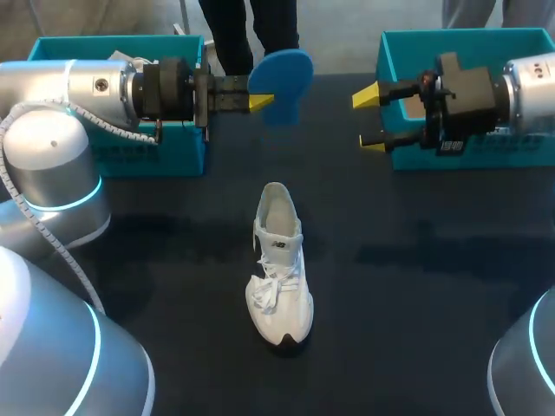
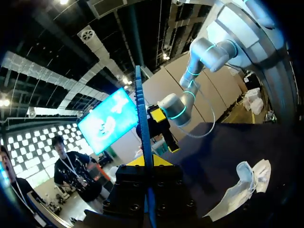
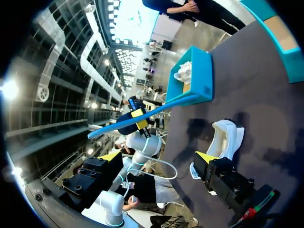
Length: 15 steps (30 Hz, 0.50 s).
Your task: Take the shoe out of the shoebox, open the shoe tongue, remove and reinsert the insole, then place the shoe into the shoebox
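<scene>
The left claw (image 1: pixel 257 100) is closed on a blue insole (image 1: pixel 286 74), pinching it near the middle of its length between its yellow tips and holding it up in the air above the far side of the table (image 1: pixel 416 286). In the left wrist view the left claw (image 2: pixel 144 162) grips the insole (image 2: pixel 141 109) edge-on, so it rises as a thin blue blade straight ahead of the fingers. Opposite it, the right claw (image 1: pixel 368 119) hangs with its two yellow tips spread wide apart and nothing between them; the two claws face each other across a gap without touching. From the right wrist view the right claw (image 3: pixel 159 156) shows the same wide spread, with the insole (image 3: pixel 142 115) a long blue strip well ahead of it. The white shoe (image 1: pixel 279 260) stands upright on its sole near the middle of the dark table, closer to me than both claws, its toe toward me and its heel toward the far edge, laces loose. It is outside both boxes. It also shows beside the left claw as a white shape on the table (image 2: pixel 247 183) and just beyond the right claw's fingers (image 3: pixel 225 135). A teal box (image 1: pixel 113 48) sits at the far left, partly behind the left arm, and a second teal box (image 1: pixel 434 35) sits at the far right behind the right arm. Something white lies inside the left one (image 3: pixel 199 71); I cannot tell what it is.
</scene>
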Each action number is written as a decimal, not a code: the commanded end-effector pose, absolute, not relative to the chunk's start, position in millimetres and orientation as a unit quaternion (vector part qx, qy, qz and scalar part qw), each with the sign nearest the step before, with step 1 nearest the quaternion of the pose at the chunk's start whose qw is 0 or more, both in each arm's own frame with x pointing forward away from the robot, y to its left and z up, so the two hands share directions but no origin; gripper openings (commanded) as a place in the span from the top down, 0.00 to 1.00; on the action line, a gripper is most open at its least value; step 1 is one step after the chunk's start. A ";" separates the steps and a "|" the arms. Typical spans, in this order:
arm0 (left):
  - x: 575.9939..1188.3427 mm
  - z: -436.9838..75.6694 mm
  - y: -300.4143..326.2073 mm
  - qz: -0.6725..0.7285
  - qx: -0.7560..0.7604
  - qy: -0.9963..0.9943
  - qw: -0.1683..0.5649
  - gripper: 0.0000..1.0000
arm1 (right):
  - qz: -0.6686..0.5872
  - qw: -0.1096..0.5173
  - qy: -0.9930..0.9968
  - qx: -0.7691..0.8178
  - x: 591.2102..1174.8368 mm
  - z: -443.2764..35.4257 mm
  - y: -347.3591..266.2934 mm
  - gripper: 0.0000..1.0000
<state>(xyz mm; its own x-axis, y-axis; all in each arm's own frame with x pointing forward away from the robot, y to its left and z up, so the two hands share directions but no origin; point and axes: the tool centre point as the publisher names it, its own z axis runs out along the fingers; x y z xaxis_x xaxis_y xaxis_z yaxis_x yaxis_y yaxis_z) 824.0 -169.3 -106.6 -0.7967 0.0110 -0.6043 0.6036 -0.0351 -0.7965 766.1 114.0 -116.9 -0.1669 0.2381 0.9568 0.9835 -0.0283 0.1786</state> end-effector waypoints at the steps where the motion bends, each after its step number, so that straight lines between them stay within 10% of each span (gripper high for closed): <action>1: 826.4 -107.0 -169.4 -0.602 0.397 0.576 0.385 1.00 | -0.492 0.379 -0.584 -0.522 766.5 -117.7 115.7 0.00; 15: 826.6 -106.2 -169.9 -0.604 0.397 0.565 0.398 1.00 | -0.492 0.379 -0.584 -0.522 766.5 -117.7 115.7 0.00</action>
<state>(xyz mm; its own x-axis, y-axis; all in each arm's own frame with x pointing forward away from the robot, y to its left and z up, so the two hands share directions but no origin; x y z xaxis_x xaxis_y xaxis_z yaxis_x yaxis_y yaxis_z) 827.5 -170.1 -104.2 -0.3978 -0.0035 -0.9174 0.9168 -0.0385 -0.3974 765.8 114.1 -116.9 -0.1669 0.2382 0.9568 0.9835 -0.0288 0.1788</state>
